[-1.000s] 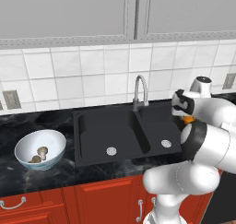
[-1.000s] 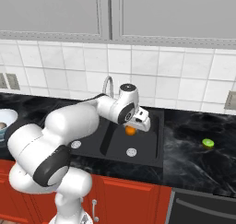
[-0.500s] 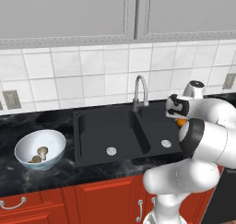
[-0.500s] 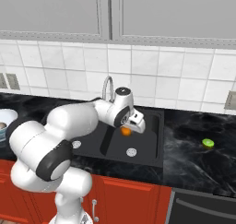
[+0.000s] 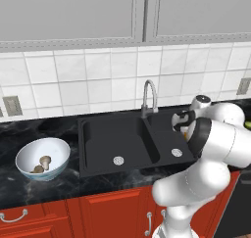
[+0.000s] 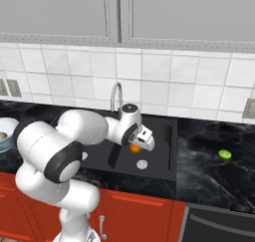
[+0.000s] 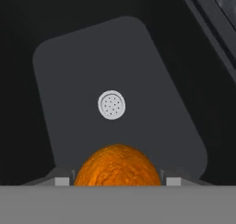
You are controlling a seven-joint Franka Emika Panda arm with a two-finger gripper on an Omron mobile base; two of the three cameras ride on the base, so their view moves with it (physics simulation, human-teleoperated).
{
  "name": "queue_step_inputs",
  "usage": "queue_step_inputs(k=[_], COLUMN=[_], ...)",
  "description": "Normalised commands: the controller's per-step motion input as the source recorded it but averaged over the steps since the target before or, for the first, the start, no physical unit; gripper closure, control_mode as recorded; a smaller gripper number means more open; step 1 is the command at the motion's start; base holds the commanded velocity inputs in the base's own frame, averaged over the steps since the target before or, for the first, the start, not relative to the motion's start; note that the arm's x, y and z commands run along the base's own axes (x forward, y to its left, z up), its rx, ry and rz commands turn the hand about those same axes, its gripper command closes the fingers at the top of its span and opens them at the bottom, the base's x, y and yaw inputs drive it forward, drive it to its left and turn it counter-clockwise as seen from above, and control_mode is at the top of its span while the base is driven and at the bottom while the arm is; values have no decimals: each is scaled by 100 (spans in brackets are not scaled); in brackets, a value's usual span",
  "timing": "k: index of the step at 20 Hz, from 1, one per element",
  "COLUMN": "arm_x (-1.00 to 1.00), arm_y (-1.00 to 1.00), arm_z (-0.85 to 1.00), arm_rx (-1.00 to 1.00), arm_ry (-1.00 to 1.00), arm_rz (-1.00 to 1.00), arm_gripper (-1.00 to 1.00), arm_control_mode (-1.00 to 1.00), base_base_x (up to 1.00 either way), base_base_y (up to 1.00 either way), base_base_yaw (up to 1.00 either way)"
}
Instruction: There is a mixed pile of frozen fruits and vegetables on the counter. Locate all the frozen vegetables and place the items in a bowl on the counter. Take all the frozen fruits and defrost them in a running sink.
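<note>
Black marble counter (image 5: 59, 183) runs under white tile, with the matte black double sink (image 5: 112, 144) set into it and the white bowl (image 5: 42, 158) at its left end already holding both tan mushroom pieces (image 5: 42, 164), so the vegetable half looks done. The gripper (image 6: 141, 142) is clamped on the orange fruit (image 7: 117, 166) above the right basin's drain (image 7: 111, 104). Left to do: drop it, fetch the lime-green fruit (image 6: 225, 155) from the far-right counter, and run the faucet (image 5: 148, 96), which shows no water.

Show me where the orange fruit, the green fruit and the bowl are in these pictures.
orange fruit (image 7: 118, 167): hand view, middle of its rough skin, between the gripper fingers.
green fruit (image 6: 224, 155): right base view, centre of the ball on the counter right of the sink.
bowl (image 5: 55, 147): left base view, bare white inner wall.
</note>
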Motion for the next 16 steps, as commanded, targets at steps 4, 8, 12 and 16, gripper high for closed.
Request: queue_step_inputs(k=[4, 8, 12, 16], arm_x=[1, 7, 12, 16], arm_y=[0, 0, 0, 0], arm_z=[-27, -34, -36, -26], arm_rx=[0, 0, 0, 0], arm_ry=[0, 0, -1, -3], arm_rz=[0, 0, 0, 0], arm_gripper=[100, 100, 100, 100], arm_control_mode=[-100, -100, -100, -100], base_base_x=[0, 0, 0, 0], base_base_y=[0, 0, 0, 0], base_base_yaw=[0, 0, 0, 0])
